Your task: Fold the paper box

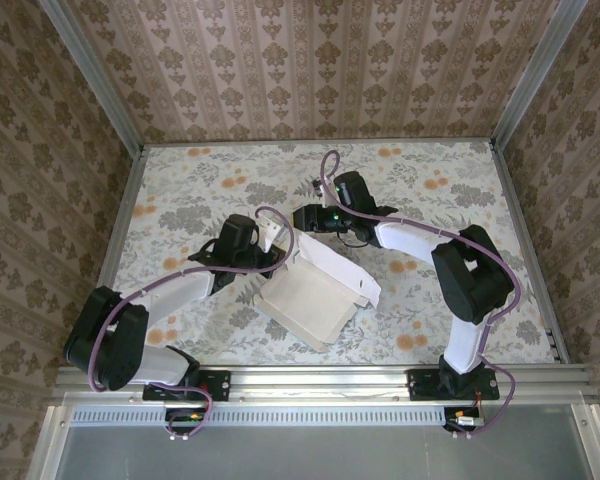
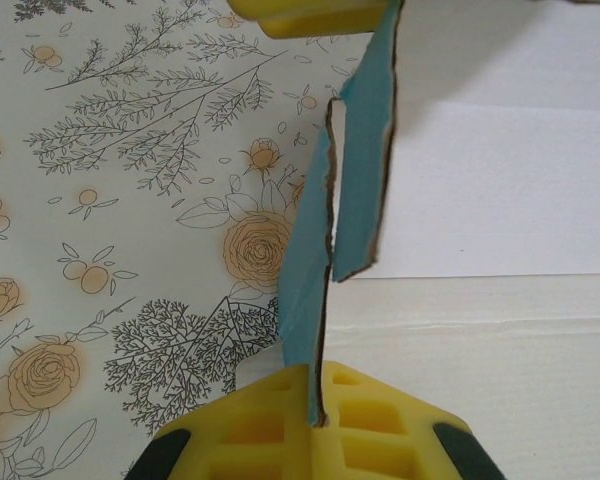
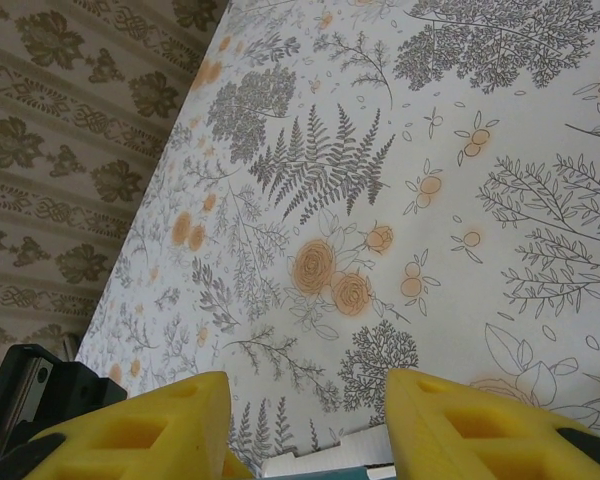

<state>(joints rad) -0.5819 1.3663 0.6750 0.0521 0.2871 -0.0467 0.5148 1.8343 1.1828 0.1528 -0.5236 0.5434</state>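
The paper box (image 1: 315, 295) lies around the middle of the table (image 1: 430, 200), a little towards the near edge, turned at an angle and only partly formed. Its white inside faces up as a shallow tray of plain card, with a long flap lifted along its far right side. The left gripper (image 1: 270, 238) reaches in from the near left to the box's far left corner, and the right gripper (image 1: 302, 217) comes across from the right to just beyond the box's far edge, so the two claws are close together there. Through the left wrist camera the left gripper (image 2: 315, 210) has its yellow fingers (image 2: 300, 430) closed. A turquoise side wall of the box (image 2: 355, 190) stands edge-on, its lower end pinched between them, with white card stretching off to the right. From the right wrist camera the right gripper (image 3: 305, 410) is spread, its yellow fingers (image 3: 480, 430) held apart above the flowered tablecloth (image 3: 380, 200), and a sliver of white and turquoise card shows low between them. I cannot tell whether it touches either finger. Patterned wallpaper (image 1: 280, 60) closes in the table on three sides.
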